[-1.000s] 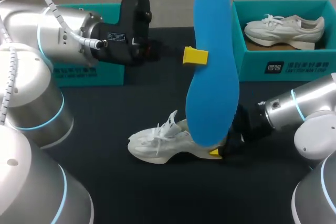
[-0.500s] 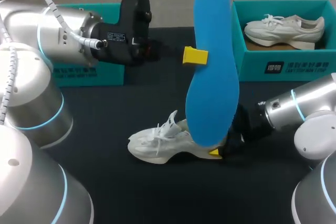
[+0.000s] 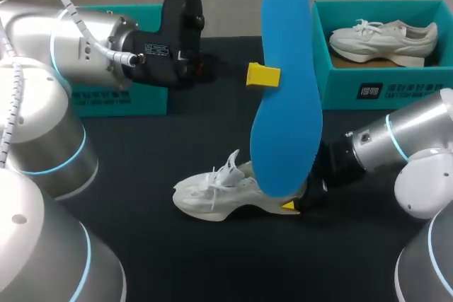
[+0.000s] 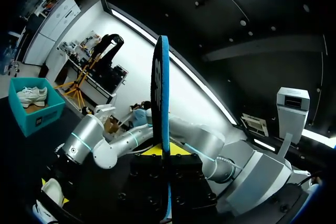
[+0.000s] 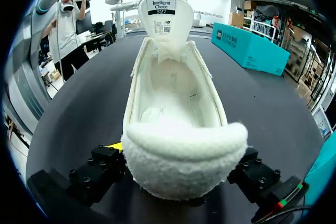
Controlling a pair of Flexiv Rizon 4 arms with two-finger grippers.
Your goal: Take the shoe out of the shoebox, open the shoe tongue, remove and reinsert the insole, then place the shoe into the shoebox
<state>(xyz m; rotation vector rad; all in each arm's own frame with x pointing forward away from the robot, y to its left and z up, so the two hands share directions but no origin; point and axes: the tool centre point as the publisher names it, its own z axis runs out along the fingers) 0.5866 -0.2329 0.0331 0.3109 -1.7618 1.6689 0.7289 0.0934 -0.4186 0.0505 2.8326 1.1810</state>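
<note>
Blue insole [image 3: 287, 104] pinched upright in left hand [image 3: 269, 76]; right hand [image 3: 296, 203] clamps shoe [image 3: 212, 192] heel. Risk: insole misses opening, buckles on collar.

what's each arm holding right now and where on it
The left gripper holds the blue insole upright, jaws pinching its side edge about mid-length. The right gripper has its jaws on either side of the heel of the white shoe.

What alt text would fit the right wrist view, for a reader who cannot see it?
A white shoe lies on the black table, its heel held between the fingers of the right gripper. Its tongue stands upright at the far end, and a teal shoebox sits beyond the shoe.
</note>
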